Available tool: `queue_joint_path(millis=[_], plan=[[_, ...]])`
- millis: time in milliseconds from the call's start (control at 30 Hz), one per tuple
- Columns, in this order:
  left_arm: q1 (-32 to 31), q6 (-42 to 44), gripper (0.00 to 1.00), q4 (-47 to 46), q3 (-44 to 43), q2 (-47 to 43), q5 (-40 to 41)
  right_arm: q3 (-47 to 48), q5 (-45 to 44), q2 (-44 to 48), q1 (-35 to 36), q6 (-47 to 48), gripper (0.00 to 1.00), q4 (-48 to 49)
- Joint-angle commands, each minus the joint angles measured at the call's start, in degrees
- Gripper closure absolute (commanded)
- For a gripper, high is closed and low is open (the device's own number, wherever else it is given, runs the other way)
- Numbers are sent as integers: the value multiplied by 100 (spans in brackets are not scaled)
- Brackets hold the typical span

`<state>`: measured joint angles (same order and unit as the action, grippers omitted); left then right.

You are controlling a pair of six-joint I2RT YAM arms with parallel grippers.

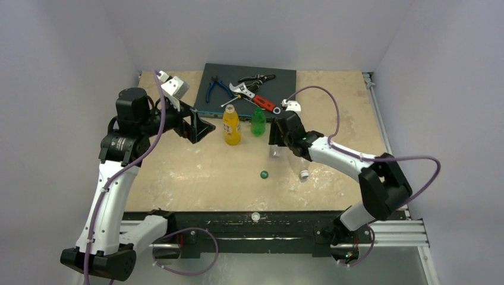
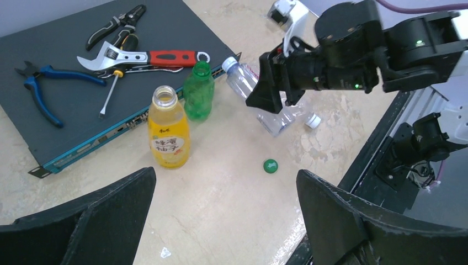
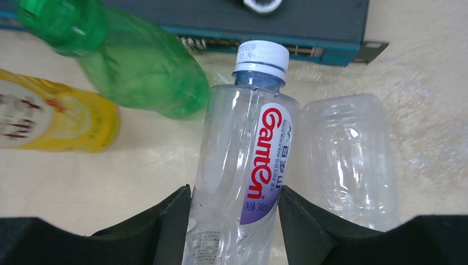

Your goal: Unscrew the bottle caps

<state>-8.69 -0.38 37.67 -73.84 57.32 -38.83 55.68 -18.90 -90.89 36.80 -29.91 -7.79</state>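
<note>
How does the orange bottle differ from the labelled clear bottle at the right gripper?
The orange bottle is uncapped; the labelled clear bottle has its white cap on. The orange bottle stands free; the labelled clear bottle sits between the fingers of the right gripper. Both are plastic.

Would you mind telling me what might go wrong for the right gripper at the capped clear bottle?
The Ganten bottle, flanked by the right gripper, could buckle or slip when squeezed. The other clear bottle right beside it may get knocked away. The uncapped green bottle nearby could topple.
</note>
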Motion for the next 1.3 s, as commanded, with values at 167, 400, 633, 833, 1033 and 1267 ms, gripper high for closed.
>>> queue_joint_path(millis=[167, 400, 633, 833, 1033, 1267], plan=[[-1, -455, 0, -231, -270, 62, -852, 176, -378, 2048, -3, 166, 43, -219], [-1, -1360, 0, -1082, 88, -43, -1635, 502, -826, 2564, 915, 416, 43, 1191], [-10, -2097, 0, -1517, 262, -195, -1906, 1171, -1863, 1953, 2384, 1118, 46, 2899], [-10, -2586, 0, -2163, 679, -597, -1703, 1624, -2158, 1390, 2989, 1485, 46, 3860], [-10, -2581, 0, -2220, 946, -686, -1707, 1961, -2242, 943, 3455, 1406, 48, 4506], [-10, -2162, 0, -2076, 826, -722, -1523, 2053, -1958, 851, 3682, 1095, 50, 4654]])
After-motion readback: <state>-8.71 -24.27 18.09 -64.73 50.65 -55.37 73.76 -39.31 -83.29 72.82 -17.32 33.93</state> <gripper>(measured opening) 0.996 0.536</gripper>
